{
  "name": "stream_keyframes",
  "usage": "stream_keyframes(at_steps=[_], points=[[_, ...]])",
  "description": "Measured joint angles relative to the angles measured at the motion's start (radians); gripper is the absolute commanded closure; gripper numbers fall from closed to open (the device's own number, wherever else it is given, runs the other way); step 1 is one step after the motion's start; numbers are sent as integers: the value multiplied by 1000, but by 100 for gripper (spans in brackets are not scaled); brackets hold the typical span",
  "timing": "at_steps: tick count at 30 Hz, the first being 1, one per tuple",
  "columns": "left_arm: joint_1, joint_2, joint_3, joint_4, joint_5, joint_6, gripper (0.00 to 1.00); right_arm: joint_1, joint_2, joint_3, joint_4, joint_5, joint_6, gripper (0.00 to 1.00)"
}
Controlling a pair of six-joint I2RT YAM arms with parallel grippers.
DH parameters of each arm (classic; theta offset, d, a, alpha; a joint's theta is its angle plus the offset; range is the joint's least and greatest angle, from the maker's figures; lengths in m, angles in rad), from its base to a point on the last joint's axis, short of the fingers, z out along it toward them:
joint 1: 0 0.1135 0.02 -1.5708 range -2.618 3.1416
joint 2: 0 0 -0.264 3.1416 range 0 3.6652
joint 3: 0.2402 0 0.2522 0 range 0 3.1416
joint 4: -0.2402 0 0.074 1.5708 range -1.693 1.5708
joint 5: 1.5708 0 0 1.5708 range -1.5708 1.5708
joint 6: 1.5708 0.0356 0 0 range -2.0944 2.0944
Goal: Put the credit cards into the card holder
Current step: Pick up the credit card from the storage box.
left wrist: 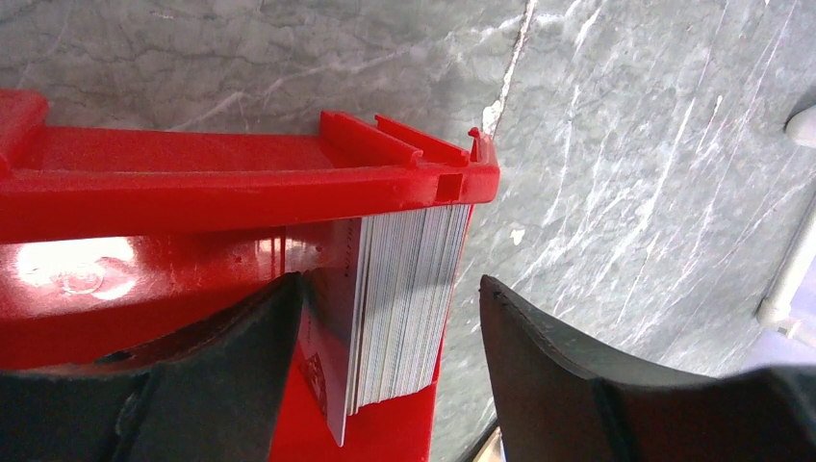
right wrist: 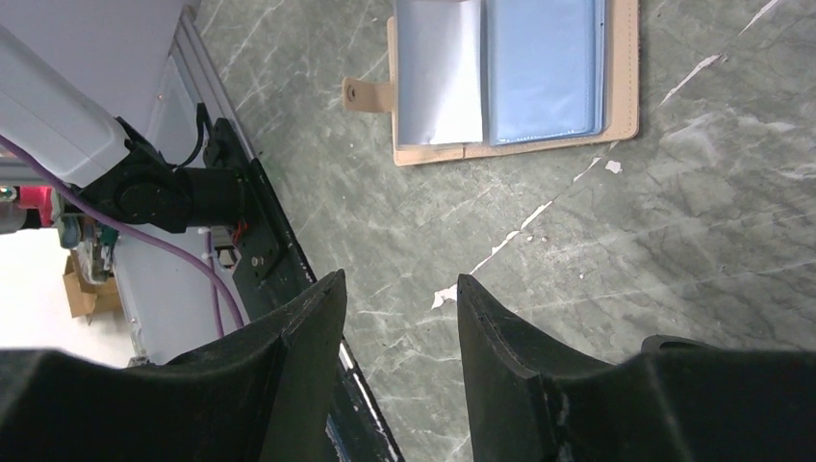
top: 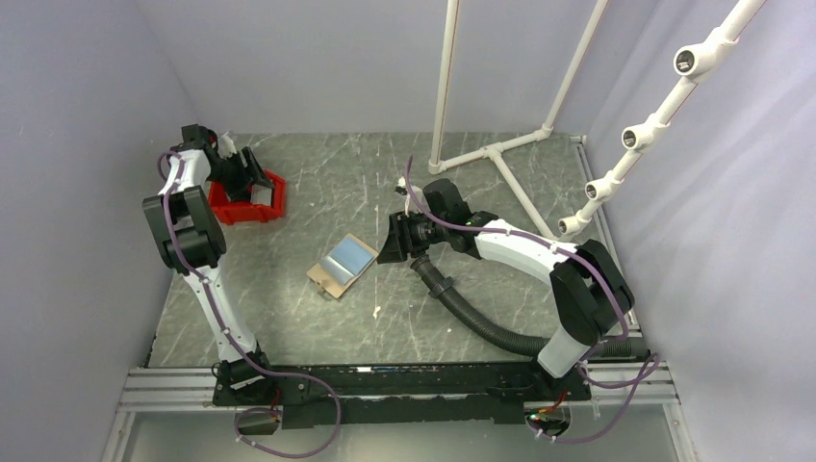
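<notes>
Left arm (top: 192, 226) stretched far forward, left gripper (left wrist: 390, 281) parted — right arm (top: 520, 245) folded inward, right gripper (right wrist: 399, 279) parted too.

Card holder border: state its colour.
Tan, framing the card holder; the right wrist view shows it best.

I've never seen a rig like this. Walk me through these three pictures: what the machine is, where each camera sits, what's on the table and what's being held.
These are two robot arms bolted to the near edge of a grey marbled table. Each arm ends in two black fingers. The wide picture looks down from above and behind the arms. The other two pictures come from cameras on the wrists, so each shows its own fingers.

The left fingers stand open, one on each side of a stack of cards that stands on edge in a corner of a red bin. A gap shows on one side, so nothing is gripped.

The right fingers are open and empty, beside the card holder, which lies open mid-table. A white pipe frame stands at the back.
</notes>
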Motion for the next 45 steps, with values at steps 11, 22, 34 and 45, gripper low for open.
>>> stream_keyframes(at_steps=[11, 22, 34, 45], points=[[-9, -12, -3, 0, 0, 0, 38, 0, 11, -3, 3, -6, 0, 51], [-35, -31, -4, -1, -10, 2, 48, 0, 17, -3, 6, -7, 0, 52], [-59, -31, -4, -18, -70, 5, 64, 0, 21, -3, 7, -12, 0, 52], [-148, -76, 10, -77, -258, 55, 88, 0, 32, -3, 12, -31, 8, 52]])
